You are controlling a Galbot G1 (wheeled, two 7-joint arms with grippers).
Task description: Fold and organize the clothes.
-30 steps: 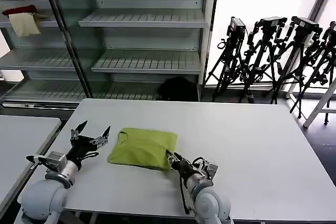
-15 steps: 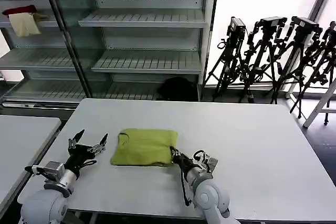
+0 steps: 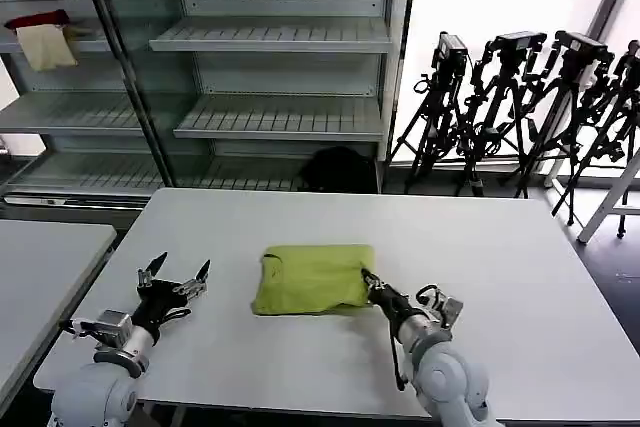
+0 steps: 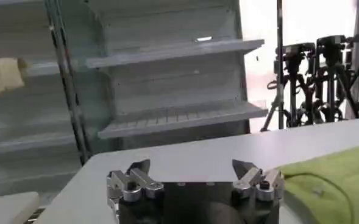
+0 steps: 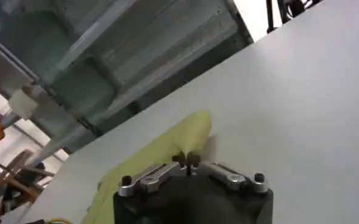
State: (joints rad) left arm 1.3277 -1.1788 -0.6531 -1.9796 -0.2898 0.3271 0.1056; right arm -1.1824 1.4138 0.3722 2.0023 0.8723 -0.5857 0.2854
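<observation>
T-shirt (image 3: 312,278) slid right, graphic hidden

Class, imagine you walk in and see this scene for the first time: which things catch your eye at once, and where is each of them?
The folded lime T-shirt stands out first, lying near the middle of the white table. The right gripper is shut on the shirt's right edge, while the left gripper hangs open over the table to the shirt's left. Behind, grey shelves stand mostly bare, with a red cloth and a cream cloth on the upper left shelf, and black tripods cluster at the back right.
</observation>
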